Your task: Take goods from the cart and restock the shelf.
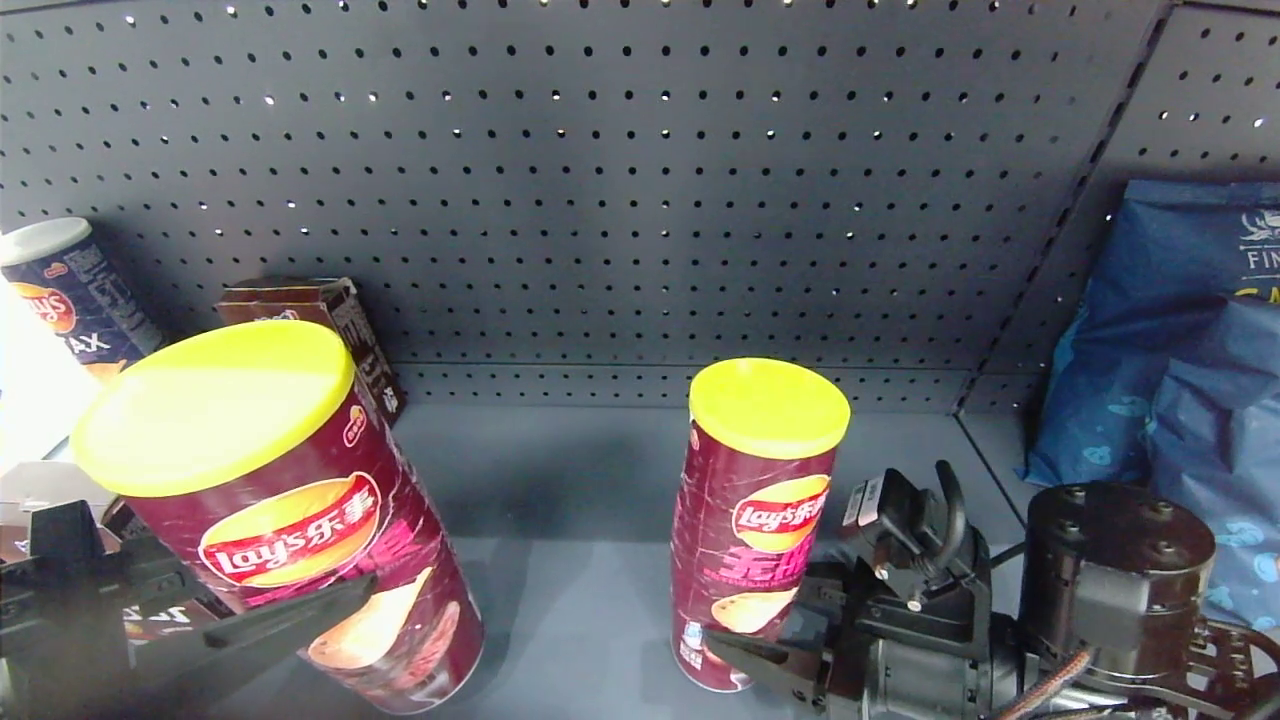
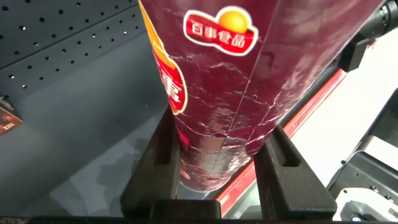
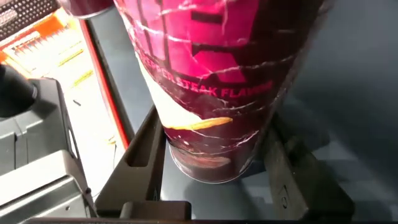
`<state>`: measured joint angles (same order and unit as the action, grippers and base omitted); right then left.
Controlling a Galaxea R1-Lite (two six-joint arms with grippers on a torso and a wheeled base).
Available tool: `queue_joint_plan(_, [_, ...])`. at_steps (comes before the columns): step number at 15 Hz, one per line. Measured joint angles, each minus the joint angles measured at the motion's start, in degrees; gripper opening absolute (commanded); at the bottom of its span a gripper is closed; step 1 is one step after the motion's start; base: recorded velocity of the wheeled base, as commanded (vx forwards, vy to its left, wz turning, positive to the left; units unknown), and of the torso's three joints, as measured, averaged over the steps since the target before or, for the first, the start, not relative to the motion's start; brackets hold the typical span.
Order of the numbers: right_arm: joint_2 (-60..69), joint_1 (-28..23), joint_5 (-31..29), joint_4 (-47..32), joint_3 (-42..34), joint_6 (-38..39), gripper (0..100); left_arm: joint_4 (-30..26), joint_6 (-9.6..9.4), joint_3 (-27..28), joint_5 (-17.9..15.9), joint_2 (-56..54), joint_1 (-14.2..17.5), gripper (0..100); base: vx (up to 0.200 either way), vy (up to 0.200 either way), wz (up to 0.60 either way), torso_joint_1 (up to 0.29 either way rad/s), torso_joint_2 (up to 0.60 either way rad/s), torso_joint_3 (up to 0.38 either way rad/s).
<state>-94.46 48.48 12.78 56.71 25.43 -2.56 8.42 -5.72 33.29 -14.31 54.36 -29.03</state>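
Two maroon chip cans with yellow-green lids are at the grey shelf [image 1: 570,520]. The left can [image 1: 290,520] leans to the left at the shelf's front left, and my left gripper [image 1: 270,595] is shut on its lower half. In the left wrist view the fingers [image 2: 163,155] press both sides of that can [image 2: 236,81]. The right can [image 1: 755,520] stands upright on the shelf floor. My right gripper [image 1: 765,625] is shut around its base, fingers [image 3: 146,152] against the can [image 3: 211,93].
A dark blue chip can [image 1: 60,290] and a brown box [image 1: 330,320] stand at the back left. Blue bags [image 1: 1170,330] fill the right end past a seam between panels. The pegboard wall [image 1: 640,180] closes the back. Bare shelf floor lies between the two maroon cans.
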Motion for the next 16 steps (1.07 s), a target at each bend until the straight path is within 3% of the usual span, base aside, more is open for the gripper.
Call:
queue_joint_plan(3, [0.0, 0.0, 0.0, 1.7, -1.9, -0.1, 0, 0.0, 0.02, 0.0, 0.0, 0.0, 0.0, 0, 0.000, 0.000, 0.00, 0.000, 0.00, 0.000])
queue_joint_plan(4, [0.0, 0.0, 0.0, 1.9, -2.4, -0.1, 100, 0.0, 0.00, 0.0, 0.0, 0.0, 0.0, 0, 0.000, 0.000, 0.00, 0.000, 0.00, 0.000])
queue_joint_plan(16, [1.0, 0.7, -2.5, 1.6, -4.9, -0.2, 100, 0.0, 0.04, -0.6, 0.0, 0.0, 0.0, 0, 0.000, 0.000, 0.00, 0.000, 0.00, 0.000])
